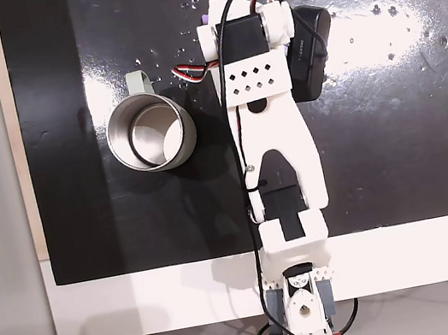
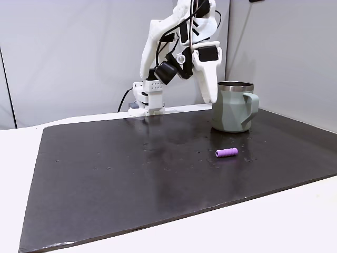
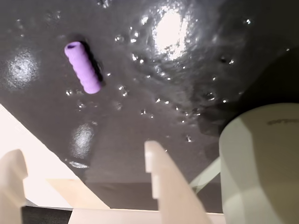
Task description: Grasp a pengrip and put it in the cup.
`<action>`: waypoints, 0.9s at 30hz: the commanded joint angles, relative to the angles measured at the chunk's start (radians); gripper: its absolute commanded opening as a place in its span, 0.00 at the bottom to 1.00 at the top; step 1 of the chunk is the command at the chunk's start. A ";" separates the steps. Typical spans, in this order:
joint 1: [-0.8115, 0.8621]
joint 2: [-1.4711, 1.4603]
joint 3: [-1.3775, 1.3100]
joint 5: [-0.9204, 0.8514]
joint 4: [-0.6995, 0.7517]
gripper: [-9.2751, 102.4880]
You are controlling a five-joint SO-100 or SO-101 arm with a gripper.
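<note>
Pengrip [image 3: 82, 67] lying flat on black mat [image 2: 131, 174], upper left of wrist view, ungrasped | gripper [image 3: 84, 168] raised, jaws apart, empty | cup [image 2: 234, 107] upright near pengrip, apparently empty | remaining: descend, grasp, carry, drop in cup

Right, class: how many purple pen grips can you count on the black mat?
1. The pen grip lies on its side on the black mat, in front of the cup and apart from it. The wrist view shows it too. The arm hides some of the mat from above.
</note>
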 commanded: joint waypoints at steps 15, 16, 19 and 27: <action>0.008 -0.390 -0.494 -0.054 -0.005 0.31; 0.008 -0.411 -0.515 -0.058 -0.006 0.31; 0.009 -0.469 -0.571 -0.061 -0.011 0.31; 0.003 -0.592 -0.680 -0.067 -0.037 0.30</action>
